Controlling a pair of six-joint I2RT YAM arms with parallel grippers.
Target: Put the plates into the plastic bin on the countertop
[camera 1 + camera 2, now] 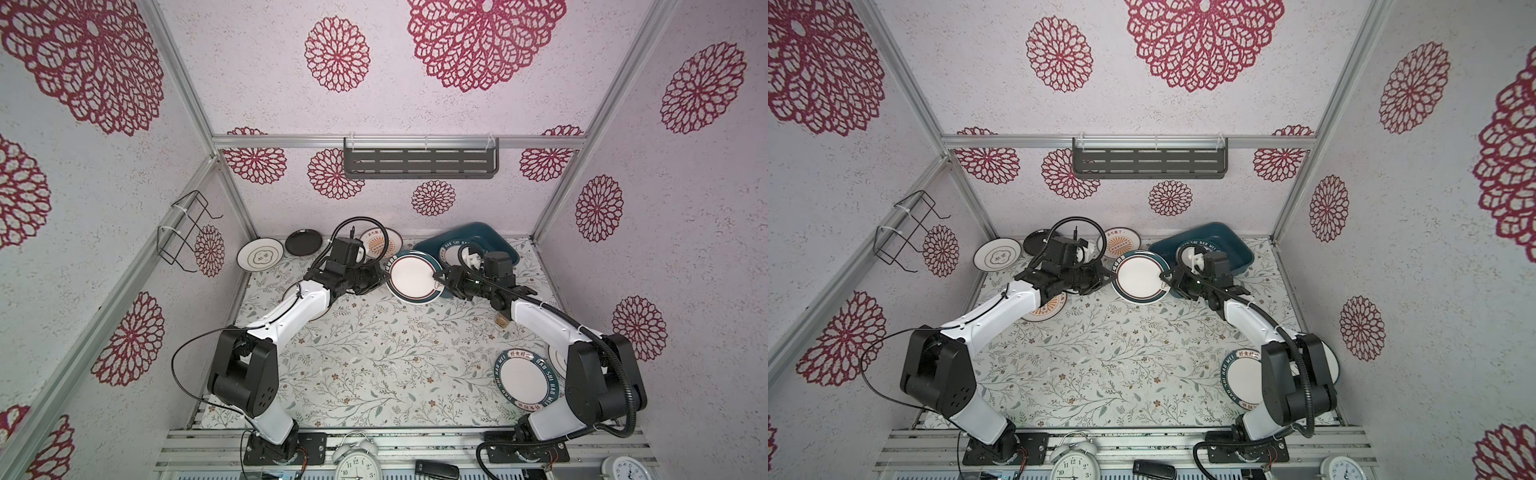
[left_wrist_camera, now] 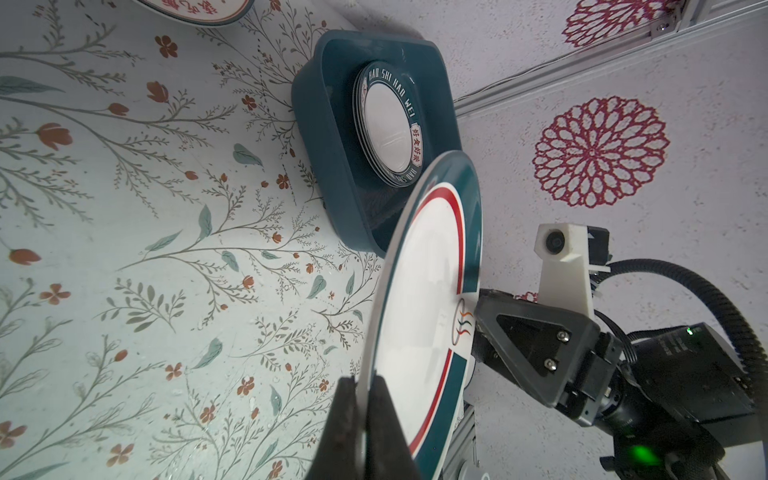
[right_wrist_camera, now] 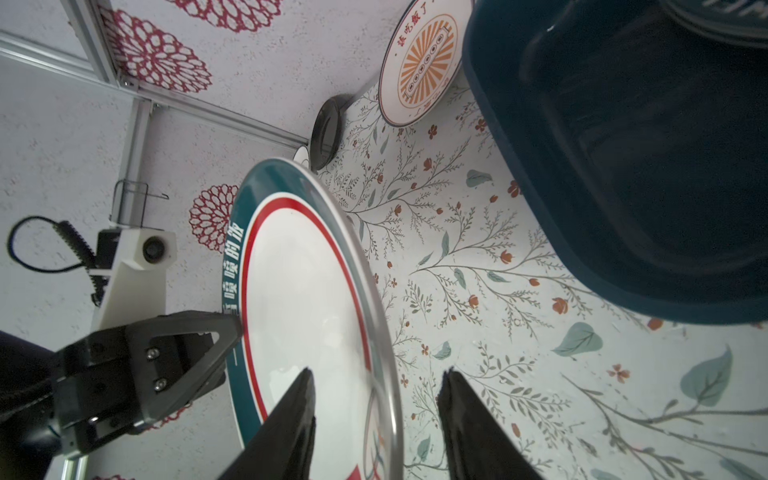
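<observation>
Currently: teal-rimmed plate (image 1: 413,276), white centre with a red ring, held clear of the surface (image 1: 374,357), just beside the plastic bin (image 1: 473,230). Left hand (image 2: 361,386) clamped on one rim edge. Right hand (image 3: 377,371) with jaws apart, straddling the opposite rim. Bin contents: stacked lettered plates (image 2: 386,124). Along the back edge: cloud-outline plate (image 1: 260,256), black plate (image 1: 303,242), sunburst plate (image 1: 378,240).

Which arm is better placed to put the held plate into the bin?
Right: the right gripper straddles the plate rim next to the bin; the left gripper grips the far rim.
</observation>
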